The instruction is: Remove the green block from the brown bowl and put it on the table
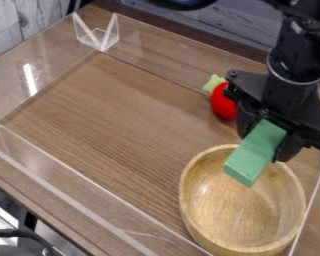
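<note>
Claw [256,133]: pinching green block [255,158] | Done, by your tally: block gripped, seemingly lifted within brown bowl [192,208]'s bounds | Outstanding: carry clear, set on table [103,125]

The robot arm [282,50] was extended into the scene from the upper right, its dark, bulky lower section angled downward toward the near left. The gripper [263,128] was held with its fingertips pointed down and toward the camera, and its black body was seen from above and in front. Its dark fingers were set around the green block [256,153], which was gripped at its upper end and held aloft at a tilt. Light metallic fittings were shown on the gripper's dark housing. The arm's upper portion was cut off by the top and right edges of the view.
</note>
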### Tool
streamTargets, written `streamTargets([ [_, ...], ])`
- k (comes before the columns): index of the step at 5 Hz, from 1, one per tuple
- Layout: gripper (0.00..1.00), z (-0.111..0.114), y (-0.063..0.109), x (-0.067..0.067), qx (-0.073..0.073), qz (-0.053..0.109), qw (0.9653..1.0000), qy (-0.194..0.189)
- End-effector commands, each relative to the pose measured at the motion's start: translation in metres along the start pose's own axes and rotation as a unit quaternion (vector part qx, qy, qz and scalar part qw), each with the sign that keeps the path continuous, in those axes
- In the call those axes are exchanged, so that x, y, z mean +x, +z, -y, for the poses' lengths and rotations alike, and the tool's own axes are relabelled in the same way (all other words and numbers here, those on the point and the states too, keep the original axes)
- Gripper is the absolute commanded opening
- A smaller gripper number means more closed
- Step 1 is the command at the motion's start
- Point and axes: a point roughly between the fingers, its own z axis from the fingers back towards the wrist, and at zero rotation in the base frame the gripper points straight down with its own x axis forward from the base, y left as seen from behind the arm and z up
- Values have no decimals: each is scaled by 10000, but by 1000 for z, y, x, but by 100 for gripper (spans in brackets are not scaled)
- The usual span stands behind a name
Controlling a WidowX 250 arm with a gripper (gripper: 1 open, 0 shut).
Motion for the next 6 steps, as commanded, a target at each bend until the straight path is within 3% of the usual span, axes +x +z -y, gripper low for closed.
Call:
streamTargets([
  [1,0,-25,16,12,54,285,9994,170],
  [3,0,-107,2,8,361,210,9980,483],
  [5,0,-123,-12,45,678,140,9878,1393],
  [6,0,-123,-19,43,765,131,9836,1626],
])
